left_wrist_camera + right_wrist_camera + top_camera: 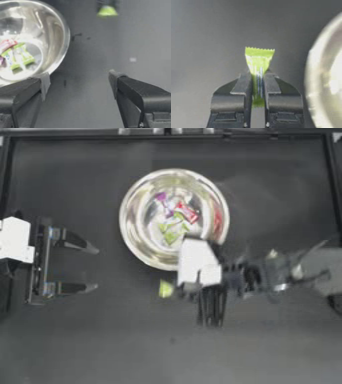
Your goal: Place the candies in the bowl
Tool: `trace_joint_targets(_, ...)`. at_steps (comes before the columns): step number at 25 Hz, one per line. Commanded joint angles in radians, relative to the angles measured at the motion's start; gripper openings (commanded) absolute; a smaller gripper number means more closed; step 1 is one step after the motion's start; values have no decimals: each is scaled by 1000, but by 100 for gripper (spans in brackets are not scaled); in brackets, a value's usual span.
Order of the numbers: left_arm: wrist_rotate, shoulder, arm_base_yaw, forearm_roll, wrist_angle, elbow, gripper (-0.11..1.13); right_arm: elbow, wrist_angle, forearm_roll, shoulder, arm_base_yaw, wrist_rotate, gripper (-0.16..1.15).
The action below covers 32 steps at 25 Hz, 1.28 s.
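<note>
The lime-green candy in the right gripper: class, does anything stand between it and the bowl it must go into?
Nothing visible does. The right gripper is shut on the lime-green candy just outside the bowl, beside its near rim. Only bare table and the rim itself separate them. The left gripper waits open, off to the side.
</note>
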Motion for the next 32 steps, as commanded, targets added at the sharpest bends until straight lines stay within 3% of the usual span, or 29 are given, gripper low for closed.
trace_joint_targets(1,-2,-6,0,-2,-6,-14,100,31,-81,-31,-77,-72,-3,42)
trace_joint_targets(9,-2,-6,0,-2,-6,-17,100,74,-241,-106,-77,-261,-3,42)
trace_joint_targets(14,-2,-8,0,-2,-6,-18,100,80,-295,-120,-35,-345,-3,42)
trace_joint_targets(26,-3,-6,0,-2,-6,-20,100,72,-377,-127,95,-428,-5,44)
trace_joint_targets(29,-5,-6,0,-2,-6,-20,100,71,-382,-129,104,-431,-9,55)
trace_joint_targets(32,-5,-6,0,-2,-6,-20,100,75,-402,-132,107,-433,-12,91)
